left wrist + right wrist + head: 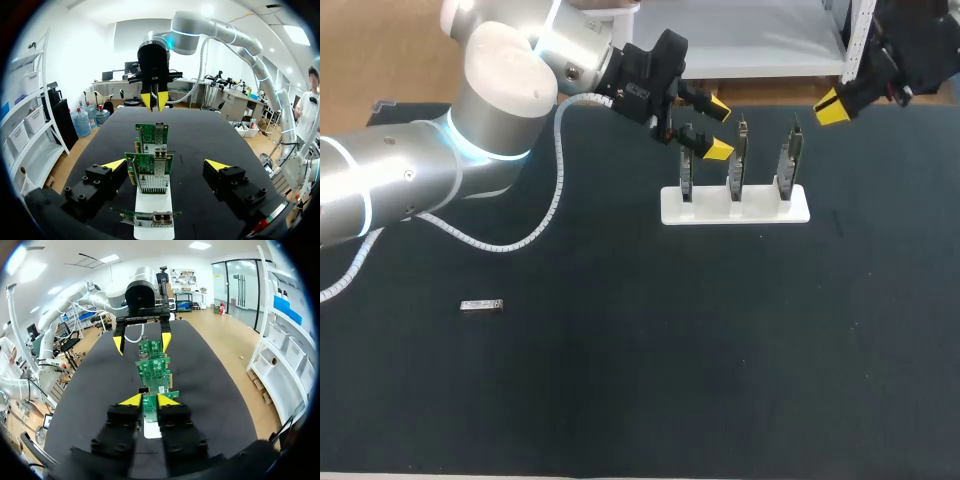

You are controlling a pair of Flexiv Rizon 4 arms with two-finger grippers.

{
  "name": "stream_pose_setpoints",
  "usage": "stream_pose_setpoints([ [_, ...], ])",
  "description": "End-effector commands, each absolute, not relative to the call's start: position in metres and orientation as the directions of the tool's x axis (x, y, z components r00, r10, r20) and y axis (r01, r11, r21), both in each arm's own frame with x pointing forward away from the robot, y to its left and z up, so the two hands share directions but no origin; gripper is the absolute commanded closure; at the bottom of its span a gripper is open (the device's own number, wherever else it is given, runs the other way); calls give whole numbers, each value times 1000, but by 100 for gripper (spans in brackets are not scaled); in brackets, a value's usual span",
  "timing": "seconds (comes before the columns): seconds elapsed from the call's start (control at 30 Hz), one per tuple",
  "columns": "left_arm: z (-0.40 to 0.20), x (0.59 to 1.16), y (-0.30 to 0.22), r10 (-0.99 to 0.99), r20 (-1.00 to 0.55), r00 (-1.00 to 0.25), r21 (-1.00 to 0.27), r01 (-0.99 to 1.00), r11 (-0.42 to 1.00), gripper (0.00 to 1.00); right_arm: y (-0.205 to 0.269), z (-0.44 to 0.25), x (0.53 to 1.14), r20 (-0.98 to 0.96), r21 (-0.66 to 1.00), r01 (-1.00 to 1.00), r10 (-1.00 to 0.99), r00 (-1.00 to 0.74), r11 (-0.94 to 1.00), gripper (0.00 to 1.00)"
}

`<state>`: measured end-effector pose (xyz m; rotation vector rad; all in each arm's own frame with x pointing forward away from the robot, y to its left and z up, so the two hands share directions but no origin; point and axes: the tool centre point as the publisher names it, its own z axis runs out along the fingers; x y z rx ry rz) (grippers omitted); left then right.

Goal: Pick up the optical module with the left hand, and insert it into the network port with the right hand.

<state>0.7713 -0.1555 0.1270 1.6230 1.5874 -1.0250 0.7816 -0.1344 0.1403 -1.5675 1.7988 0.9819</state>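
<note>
Left claw (718, 128) spread wide beside 3-card stand (735, 205) | right claw (150, 400) slightly open, empty | optical module (481, 306) flat on table (720, 360), well apart

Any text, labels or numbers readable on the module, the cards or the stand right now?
Optical module: too small to show any print.
Circuit cards: markings blurred, unreadable.
White stand: none.
</note>
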Motion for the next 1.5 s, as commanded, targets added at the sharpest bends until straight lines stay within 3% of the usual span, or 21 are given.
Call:
stream_pose_setpoints([
  [0.03, 127, 773, -156, 500, -865, -34, -79, 995, -68, 0, -134, 140, 777, -799, 159, -985, -579, -164, 58, 0],
  [0.93, 146, 772, -149, 482, -876, -3, -38, 997, -63, 0, -134, 140, 777, -799, 159, -985, -579, -164, 58, 0],
  [1.1, 169, 772, -135, 477, -878, 41, 24, 999, -42, 0, -134, 140, 777, -799, 159, -985, -579, -164, 58, 0],
  [1.2, 183, 768, -119, 543, -830, 124, 123, 992, -38, 0, -134, 140, 777, -799, 159, -985, -579, -164, 58, 0],
  [1.5, 226, 746, -36, 681, -711, 173, 273, 961, 42, 0, -134, 140, 777, -799, 159, -985, -579, -164, 58, 0],
])
